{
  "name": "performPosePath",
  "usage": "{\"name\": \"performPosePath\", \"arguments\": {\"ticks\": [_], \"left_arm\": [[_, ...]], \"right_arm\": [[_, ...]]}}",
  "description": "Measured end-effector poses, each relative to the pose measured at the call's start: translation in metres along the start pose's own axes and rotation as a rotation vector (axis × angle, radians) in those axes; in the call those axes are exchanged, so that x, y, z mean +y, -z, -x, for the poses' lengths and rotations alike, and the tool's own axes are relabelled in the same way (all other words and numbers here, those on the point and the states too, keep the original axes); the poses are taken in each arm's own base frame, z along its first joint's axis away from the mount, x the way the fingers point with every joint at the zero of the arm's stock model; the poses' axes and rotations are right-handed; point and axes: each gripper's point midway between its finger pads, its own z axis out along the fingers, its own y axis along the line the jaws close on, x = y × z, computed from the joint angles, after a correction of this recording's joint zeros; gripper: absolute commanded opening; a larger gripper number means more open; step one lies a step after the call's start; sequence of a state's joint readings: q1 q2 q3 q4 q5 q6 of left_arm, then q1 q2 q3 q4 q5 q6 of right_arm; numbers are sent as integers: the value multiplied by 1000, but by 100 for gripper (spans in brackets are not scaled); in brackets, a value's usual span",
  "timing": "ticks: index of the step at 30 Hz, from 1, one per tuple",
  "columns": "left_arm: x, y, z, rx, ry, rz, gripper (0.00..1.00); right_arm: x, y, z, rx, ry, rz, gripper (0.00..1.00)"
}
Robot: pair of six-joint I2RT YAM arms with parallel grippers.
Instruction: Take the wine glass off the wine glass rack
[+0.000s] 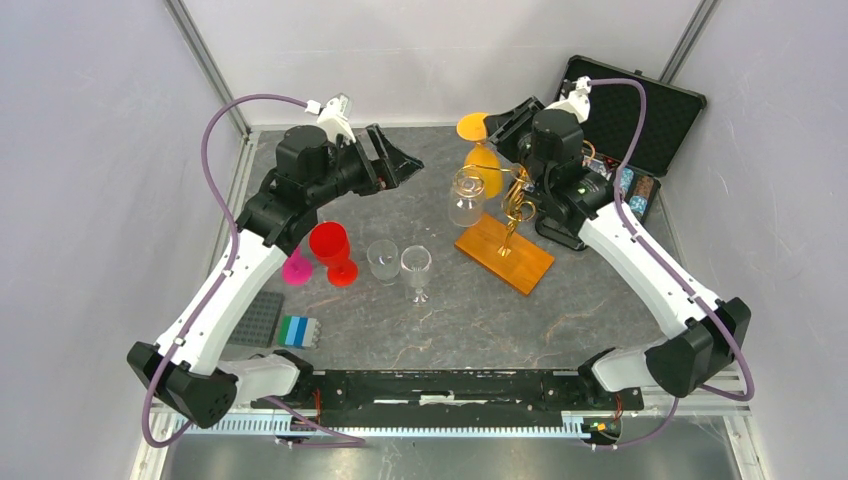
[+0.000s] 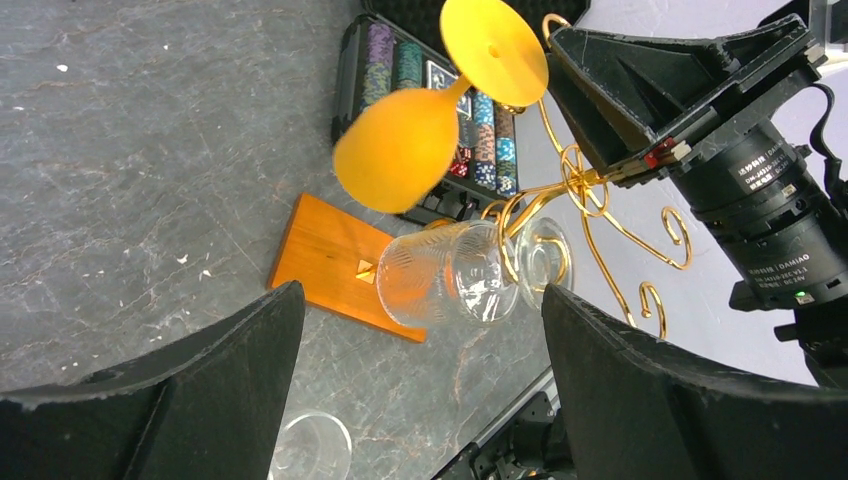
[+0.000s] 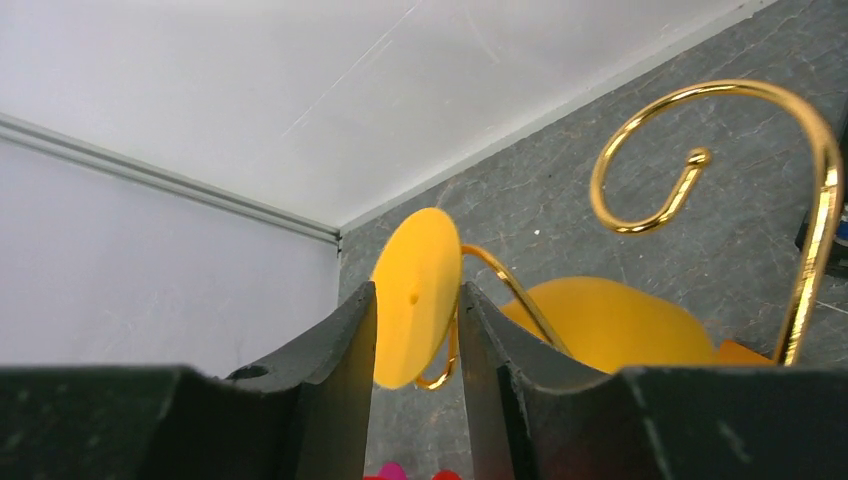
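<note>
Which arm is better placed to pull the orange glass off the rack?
Right: the right gripper straddles the foot of the orange glass on the rack; the left gripper hangs open, apart.

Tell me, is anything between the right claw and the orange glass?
No obstacle: the right gripper straddles the orange glass's foot. Only the rack's gold wire runs between that foot and one finger.

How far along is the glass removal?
Four glasses stand on the table. Now: right gripper straddles the foot of the orange wine glass, which hangs on the wine glass rack. Left to do: slide it free. A clear glass hangs there too; left gripper open.
</note>
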State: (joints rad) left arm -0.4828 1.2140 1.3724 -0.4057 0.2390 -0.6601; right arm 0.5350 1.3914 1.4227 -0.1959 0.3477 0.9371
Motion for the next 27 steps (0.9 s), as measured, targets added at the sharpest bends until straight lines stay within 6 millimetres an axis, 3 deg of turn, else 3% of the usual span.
{"name": "performPosePath", "arguments": {"ticks": [4,10,16,20,27], "left_arm": [[5,0,-2,6,4,13,92],[9,0,-4,8,7,21,92],[10,3,-2,2,7,20,92],[9,8,0,-7,6,17,92],[11,8,-1,-7,8,20,93]], "right_arm": [[-6,-6,3,-2,-42,14,39],[2,-9,4,14,-124,94,26],[-2,-13,0,50,-149,115,32],[-8,-17,-10,99,-112,89,31],[-10,-17,-19,145,-72,87,10]]}}
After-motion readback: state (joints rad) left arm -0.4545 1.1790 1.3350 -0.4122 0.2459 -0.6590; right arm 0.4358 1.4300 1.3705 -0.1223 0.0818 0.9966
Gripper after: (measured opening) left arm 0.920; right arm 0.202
